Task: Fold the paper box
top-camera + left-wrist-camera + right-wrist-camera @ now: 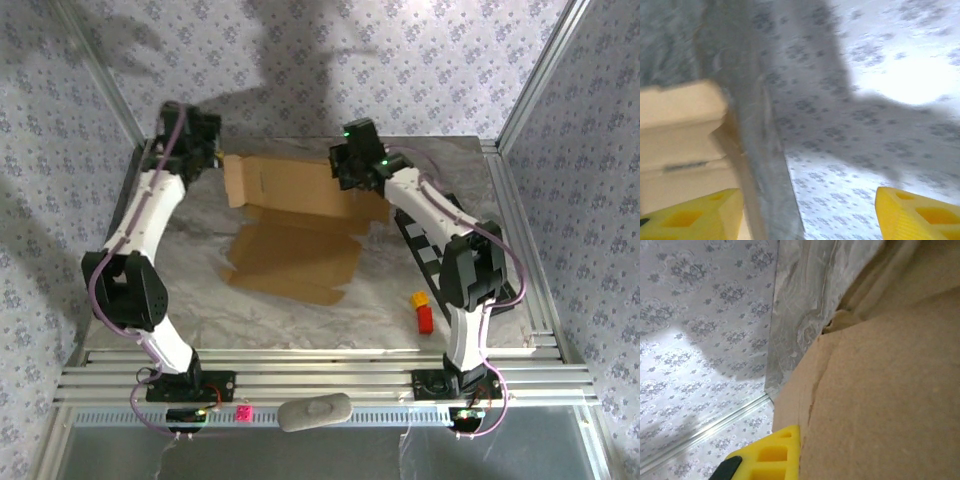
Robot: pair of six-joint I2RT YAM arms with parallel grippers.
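The paper box [295, 255] lies unfolded in the middle of the table, plain brown cardboard, with its far panel [290, 185] raised. My right gripper [352, 175] is at that panel's right end. In the right wrist view the cardboard [880, 400] presses against one yellow finger [770, 455] and hides the other, so the jaws are shut on the panel. My left gripper [205, 150] hovers at the panel's left end. Its yellow fingers [690, 217] stand wide apart with nothing between them, and the box edge [680, 130] lies just right of them.
A yellow block on a red block [422, 310] sits at the right front. A checkered board [422, 248] lies under the right arm. Patterned walls and aluminium posts [530, 85] close in the table at the back and sides. A white pad [315, 410] rests on the front rails.
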